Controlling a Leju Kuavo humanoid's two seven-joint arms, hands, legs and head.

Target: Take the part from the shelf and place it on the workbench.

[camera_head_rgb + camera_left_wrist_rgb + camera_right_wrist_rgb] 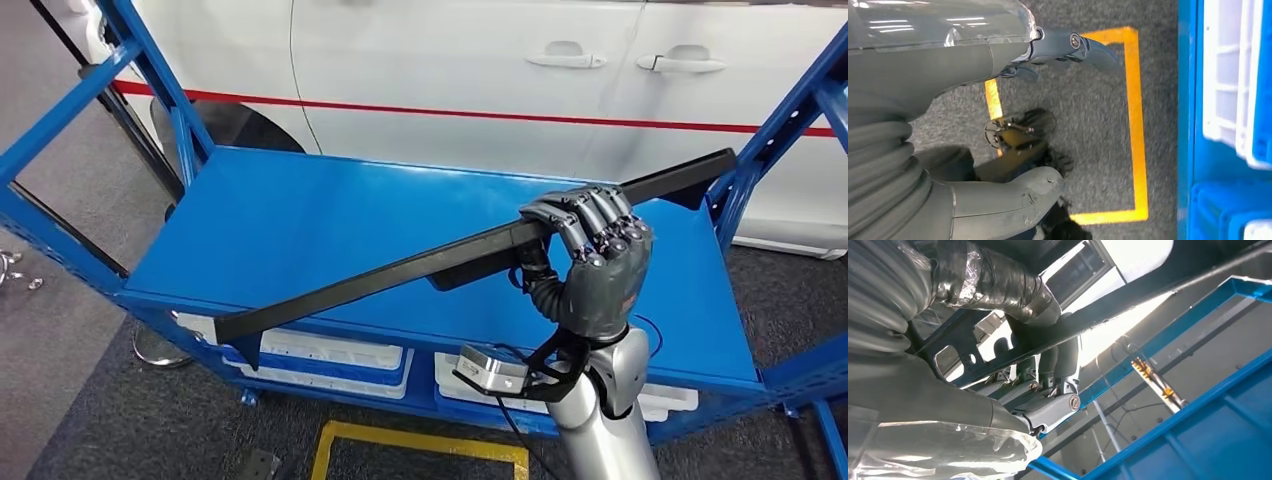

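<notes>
While gripped off-centre, long black rigid trim strip [470,255] likely tips toward its longer free end; looks stiff, light, smooth; better hold probably nearer middle, by bracket underneath. Strip lifted, slanting across blue metal shelf deck [300,225], apparently not resting on it. Right hand [590,265] raised on upright forearm, fingers wrapped over strip's top edge, clasped firmly. Left hand [948,125] hangs over grey floor, fingers apart, holding nothing.
</notes>
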